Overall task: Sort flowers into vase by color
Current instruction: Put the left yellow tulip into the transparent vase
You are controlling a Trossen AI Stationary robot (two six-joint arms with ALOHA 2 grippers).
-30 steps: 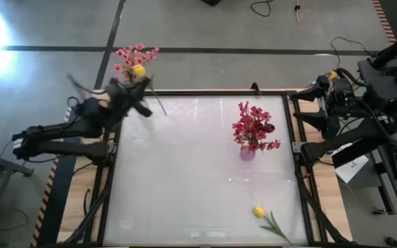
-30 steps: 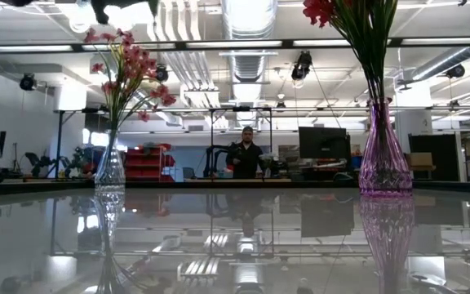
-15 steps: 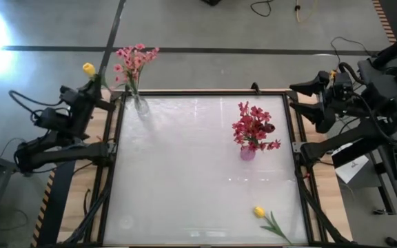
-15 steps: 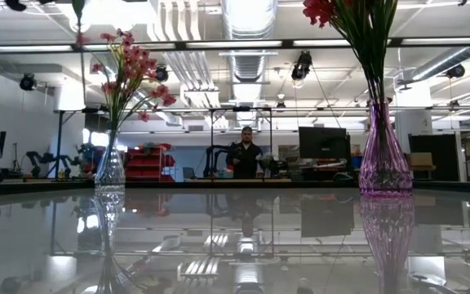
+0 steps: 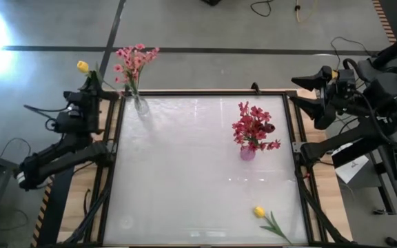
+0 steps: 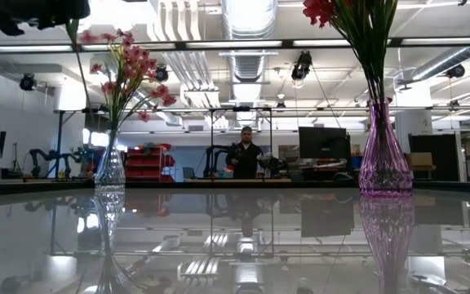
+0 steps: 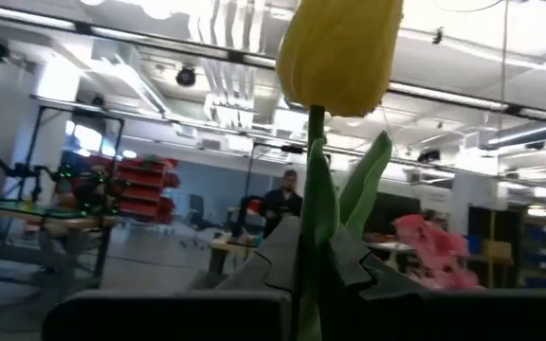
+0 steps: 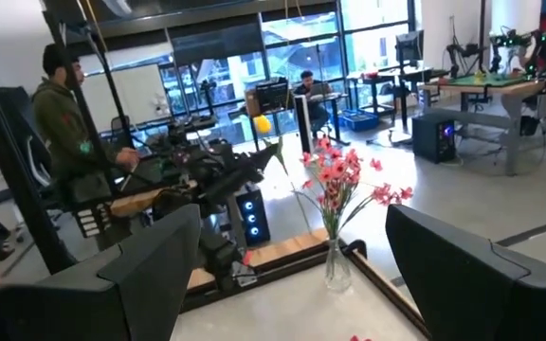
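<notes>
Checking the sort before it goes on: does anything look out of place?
One yellow tulip lies flat on the table near its front edge, outside any vase. The left tool holds another yellow tulip off the table's left side, beside the clear vase of pink flowers.

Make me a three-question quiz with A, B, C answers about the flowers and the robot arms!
1. Where is the loose yellow tulip?
A. near table corner B. in purple vase C. on floor
2. What colour is the vase holding red flowers?
A. clear B. purple C. blue
3. What is the left gripper doing?
A. holding a yellow tulip B. empty C. holding a vase

Answers: 1 A, it lies on the table; 2 B, purple glass; 3 A, stem pinched between its fingers.
</notes>
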